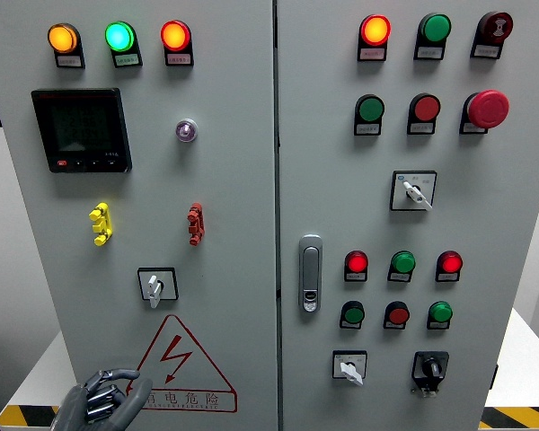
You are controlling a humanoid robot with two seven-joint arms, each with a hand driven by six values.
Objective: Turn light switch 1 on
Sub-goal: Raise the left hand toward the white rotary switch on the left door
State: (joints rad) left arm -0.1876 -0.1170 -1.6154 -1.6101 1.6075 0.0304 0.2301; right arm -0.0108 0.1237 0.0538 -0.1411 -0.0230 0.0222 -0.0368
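Note:
A grey electrical cabinet (234, 180) with two doors fills the head view. The left door carries a white rotary selector switch (155, 285), its knob pointing down. Three more selectors are on the right door: a white one (414, 191), a second white one (349, 366) and a black one (429, 366). None shows a readable number. My left hand (103, 400) is at the bottom left, below the left-door switch and apart from it. Its fingers are loosely curled, it holds nothing, and one fingertip (135, 377) points right, near the warning triangle (181, 368). My right hand is out of sight.
Lit orange, green and red lamps (119, 37) line the top of the left door, with a dark meter display (81, 130), yellow (101, 224) and red (194, 224) clips. The right door holds a metal handle (311, 273), rows of push buttons and a red emergency button (488, 109).

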